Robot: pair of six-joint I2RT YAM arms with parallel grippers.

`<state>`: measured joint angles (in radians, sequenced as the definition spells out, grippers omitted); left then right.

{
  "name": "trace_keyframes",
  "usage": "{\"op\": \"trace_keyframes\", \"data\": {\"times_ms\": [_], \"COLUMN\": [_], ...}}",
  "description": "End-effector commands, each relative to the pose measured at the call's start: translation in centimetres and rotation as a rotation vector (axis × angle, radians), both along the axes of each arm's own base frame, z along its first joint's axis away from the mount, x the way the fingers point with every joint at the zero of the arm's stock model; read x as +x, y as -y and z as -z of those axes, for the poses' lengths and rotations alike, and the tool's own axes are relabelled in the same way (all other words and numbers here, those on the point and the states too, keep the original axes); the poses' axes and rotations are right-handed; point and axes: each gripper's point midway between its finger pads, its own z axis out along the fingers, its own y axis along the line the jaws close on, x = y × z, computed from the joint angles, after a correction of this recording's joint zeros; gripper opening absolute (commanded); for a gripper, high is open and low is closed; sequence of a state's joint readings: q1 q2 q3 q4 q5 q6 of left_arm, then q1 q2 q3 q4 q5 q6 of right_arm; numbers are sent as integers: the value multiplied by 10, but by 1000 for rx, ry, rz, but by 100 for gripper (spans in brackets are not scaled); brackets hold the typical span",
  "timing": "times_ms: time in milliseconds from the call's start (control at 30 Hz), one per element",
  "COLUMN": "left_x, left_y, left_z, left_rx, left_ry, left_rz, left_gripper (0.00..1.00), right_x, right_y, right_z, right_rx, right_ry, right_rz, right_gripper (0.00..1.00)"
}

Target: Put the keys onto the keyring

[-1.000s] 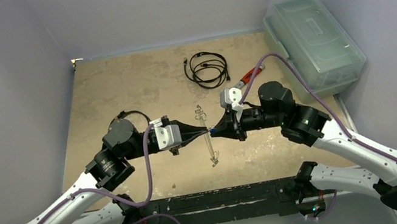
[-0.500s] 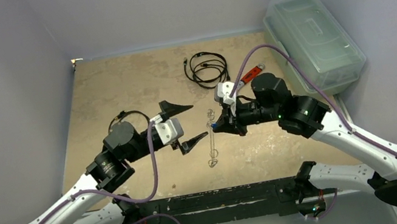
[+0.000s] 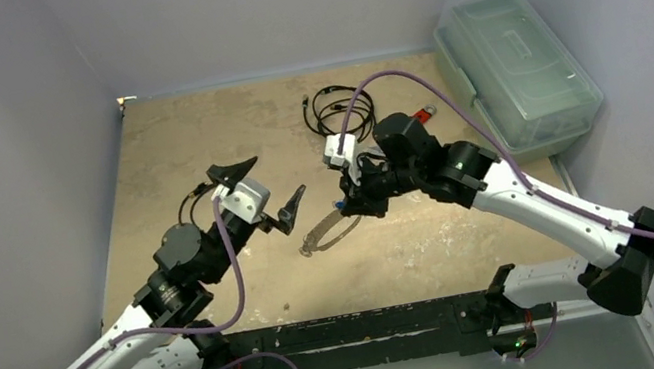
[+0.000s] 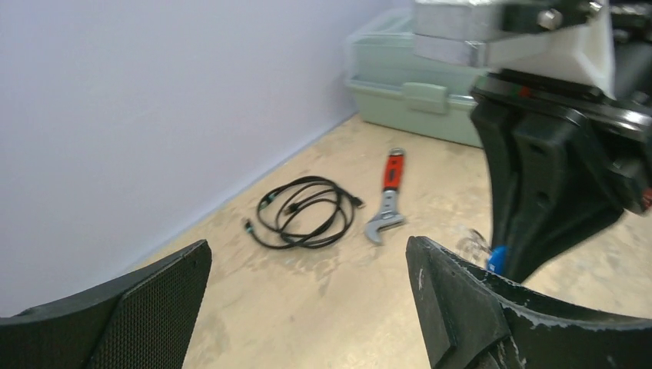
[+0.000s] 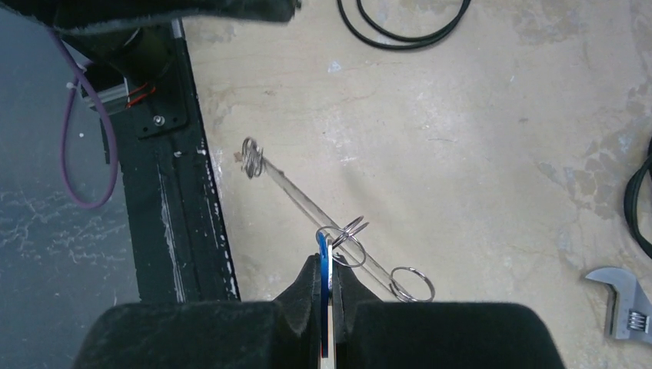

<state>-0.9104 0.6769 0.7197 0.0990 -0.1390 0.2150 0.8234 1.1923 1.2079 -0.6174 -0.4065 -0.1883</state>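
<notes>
My right gripper [image 3: 347,205] [image 5: 326,265] is shut on the blue-headed key [image 5: 324,257]. A pale strip lies against the blue head between the pads; I cannot tell whether it is the silver key. The keyring [image 3: 328,235] hangs from that key well above the table, down-left of the gripper. In the right wrist view the keyring [image 5: 296,196] shows edge-on as a thin slanted bar with small split rings on it. My left gripper [image 3: 263,191] [image 4: 307,307] stands wide open to the left of the ring, holding nothing. The blue key [image 4: 497,257] peeks out past its right finger.
A coiled black cable [image 3: 340,106] [image 4: 304,211] lies at the back middle. Right of it is a red-handled wrench [image 4: 388,200], partly hidden by my right arm in the top view. A pale green lidded box [image 3: 516,70] stands at the back right. The black base rail [image 5: 173,177] borders the table's near edge.
My left gripper has opened, let go of the keyring and drawn back to the left. The right arm has turned a little with the key, and the ring has tipped from upright to slanted.
</notes>
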Motion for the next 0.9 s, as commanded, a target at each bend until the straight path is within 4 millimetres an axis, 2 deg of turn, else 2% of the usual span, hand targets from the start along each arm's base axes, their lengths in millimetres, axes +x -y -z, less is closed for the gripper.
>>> {"op": "trace_keyframes", "data": {"times_ms": [0, 200, 467, 700, 867], "left_x": [21, 18, 25, 27, 26], "left_y": [-37, -35, -45, -54, -61], "left_z": [-7, -8, -7, -8, -9], "left_rx": [-133, -115, -103, -96, -111], "left_ry": [-12, -53, -53, -50, -41], "left_rz": [-236, -217, -288, -334, -356], "left_gripper": [97, 99, 99, 99, 99], "right_x": [21, 43, 86, 144, 201], "right_y": [-19, -49, -94, -132, -141], "right_z": [-17, -7, 13, 28, 18], "right_rx": [49, 67, 49, 4, -7], "right_ry": [61, 20, -42, -8, 54], "right_rz": [4, 9, 58, 93, 182], "right_gripper": [0, 0, 0, 0, 0]}}
